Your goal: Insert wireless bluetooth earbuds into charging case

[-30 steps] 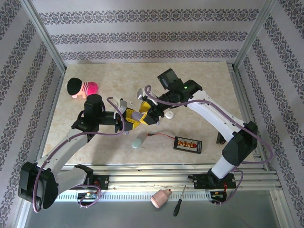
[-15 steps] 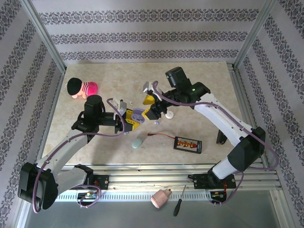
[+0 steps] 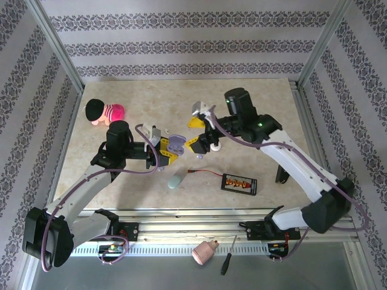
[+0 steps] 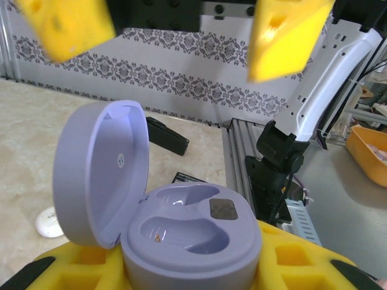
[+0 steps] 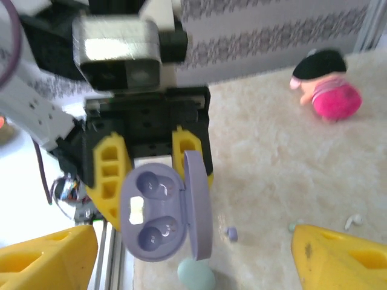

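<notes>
Lavender plastic at the middle of the top view: charging case [image 3: 176, 144], lid raised, pinched between the fingers of the left gripper [image 3: 172, 148]. Just right of the case and apart from it: right gripper [image 3: 197, 136], fingers spread, empty. Further right of the case, a white case [image 3: 216, 147]. Toward the arm bases from it, a pale green case [image 3: 175, 180]. Well left of it, a plush toy [image 3: 104, 112].

Left wrist view: case close up, seated between yellow pads, lid tilted to its left, two wells bare apart from a small speck. Above the case, blurred yellow fingertips [image 4: 284, 36] of the right gripper, wide apart.

Right wrist view: case with lid swung to its right, and a pale glint in one well, too blurred to name. Just right of the case, lying on the table [image 5: 272, 157] outside it, a lavender earbud [image 5: 231, 232].
</notes>
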